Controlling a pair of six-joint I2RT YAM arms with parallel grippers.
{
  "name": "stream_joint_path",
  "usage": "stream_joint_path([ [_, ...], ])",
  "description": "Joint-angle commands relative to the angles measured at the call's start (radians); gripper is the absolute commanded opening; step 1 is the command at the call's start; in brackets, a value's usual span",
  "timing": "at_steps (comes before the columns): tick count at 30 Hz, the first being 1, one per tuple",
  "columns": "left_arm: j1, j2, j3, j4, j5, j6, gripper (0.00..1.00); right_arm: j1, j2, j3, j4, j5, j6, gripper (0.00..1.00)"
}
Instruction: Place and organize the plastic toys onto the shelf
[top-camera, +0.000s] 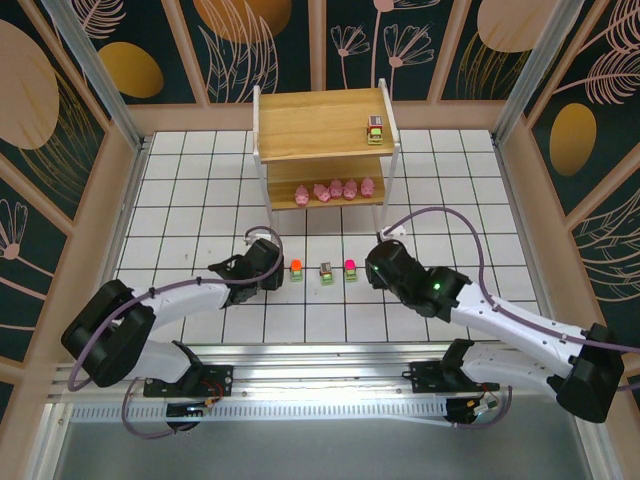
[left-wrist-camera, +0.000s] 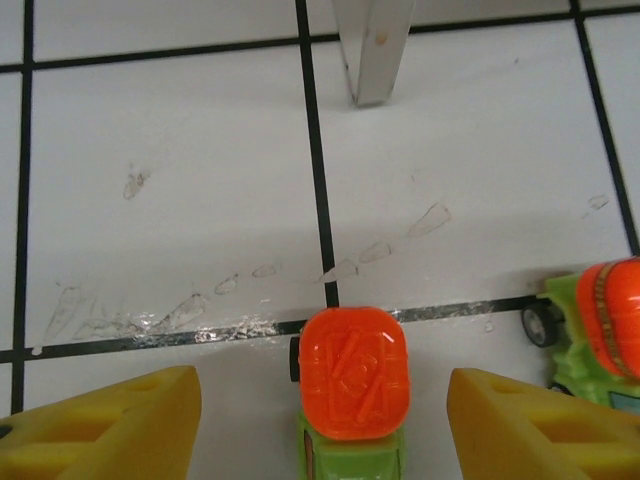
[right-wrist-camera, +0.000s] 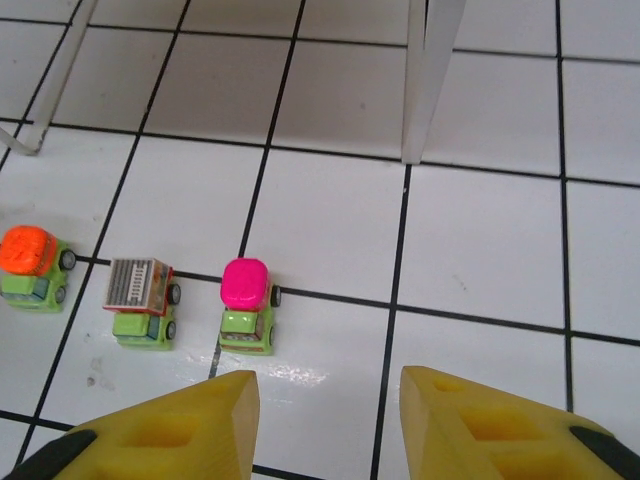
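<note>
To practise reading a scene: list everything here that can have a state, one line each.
shelf: standing
left end effector: open, astride orange-topped truck
right end effector: open, empty
orange-topped truck: upright on table, not gripped
grey-topped truck: upright on table
magenta-topped truck: upright on table
fourth truck: placed on top tier
pink pigs: five in a row on lower tier

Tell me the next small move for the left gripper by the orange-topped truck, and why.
Probably close the left gripper on the orange-topped truck. In its wrist view the yellow fingers stand open on either side of that truck, which is roughly centred with gaps on both sides, so nothing is gripped yet. A neighbouring truck sits close beside one finger, so closing slowly seems wise.
</note>
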Motion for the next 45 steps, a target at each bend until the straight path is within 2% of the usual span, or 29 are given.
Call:
stream_joint_path([
  [1,0.009,0.017,0.016,-0.030,0.009,0.007,0.65,-0.023,-0.011,-0.042,0.089,-0.046,0.032,0.42],
  [12,0.008,0.045,0.009,-0.014,0.028,0.023,0.60,-0.082,-0.011,-0.115,0.150,-0.097,0.013,0.40],
  [34,-0.027,0.094,0.016,0.005,0.026,0.007,0.49,-0.104,-0.007,-0.130,0.178,-0.111,-0.003,0.38],
  [45,-0.040,0.100,0.034,-0.004,-0.005,-0.005,0.37,-0.104,-0.011,-0.137,0.187,-0.117,-0.005,0.32],
])
